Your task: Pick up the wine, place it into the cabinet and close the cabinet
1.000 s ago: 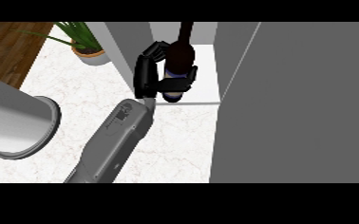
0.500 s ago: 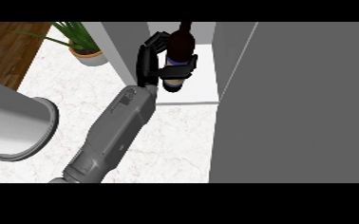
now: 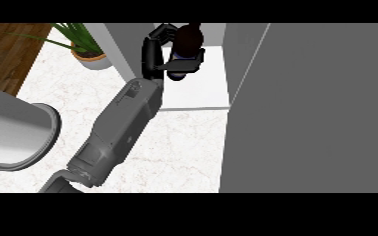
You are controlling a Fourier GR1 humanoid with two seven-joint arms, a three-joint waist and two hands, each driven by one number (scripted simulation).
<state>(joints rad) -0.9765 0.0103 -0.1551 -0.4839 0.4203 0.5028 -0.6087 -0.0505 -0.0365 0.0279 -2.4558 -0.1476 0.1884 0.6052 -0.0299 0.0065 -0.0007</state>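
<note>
Your hand (image 3: 153, 55) has its fingers clamped on the wine (image 3: 186, 47), which looks just inside the cabinet (image 3: 193, 87); release it tilted and it'll probably tip over.

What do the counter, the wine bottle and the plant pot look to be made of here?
The counter looks like polished marble or a similar stone: white with faint reddish veins. The wine bottle, held by the robot hand inside the cabinet, looks like dark glass, though it shows no clear shine. The plant pot looks like pale glazed ceramic with a brown rim; that is less certain.
</note>
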